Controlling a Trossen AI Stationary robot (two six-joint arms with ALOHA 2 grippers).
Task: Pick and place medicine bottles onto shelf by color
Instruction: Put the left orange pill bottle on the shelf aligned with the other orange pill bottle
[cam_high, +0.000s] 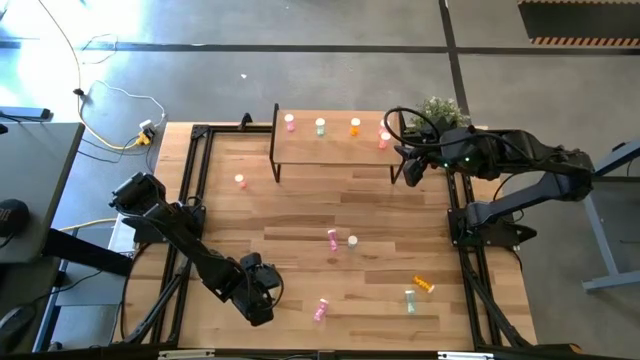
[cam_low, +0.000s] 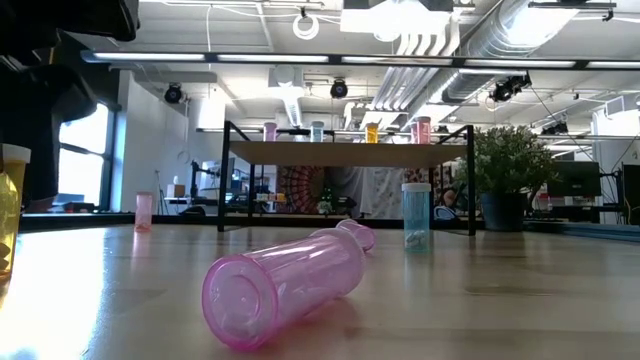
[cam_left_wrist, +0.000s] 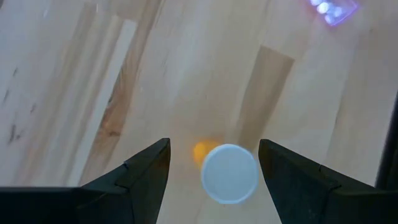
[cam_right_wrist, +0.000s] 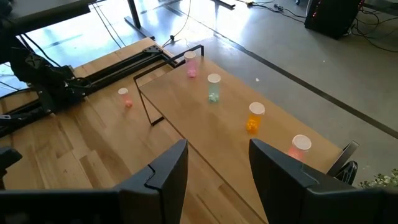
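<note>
An upright orange medicine bottle (cam_left_wrist: 229, 174) with a white cap stands on the table between the open fingers of my left gripper (cam_left_wrist: 214, 149), which points steeply down at the near left (cam_high: 258, 298). No finger touches the bottle. My right gripper (cam_right_wrist: 217, 146) hangs open and holds nothing above the shelf's right end (cam_high: 410, 165). The shelf (cam_high: 330, 148) carries a pink (cam_high: 290, 122), a green (cam_high: 320, 126), an orange (cam_high: 354, 126) and two salmon (cam_high: 384, 138) bottles, all upright. On the table, a pink bottle (cam_high: 240, 181) stands upright, and pink bottles (cam_high: 332, 238) (cam_high: 321, 309) lie on their sides.
A green bottle (cam_high: 410, 299) lies at the near right beside a lying orange one (cam_high: 425, 285). A white-capped bottle (cam_high: 352, 241) stands mid-table. A potted plant (cam_high: 440, 110) is behind the shelf's right end. A black frame (cam_high: 190, 200) runs along the table edges.
</note>
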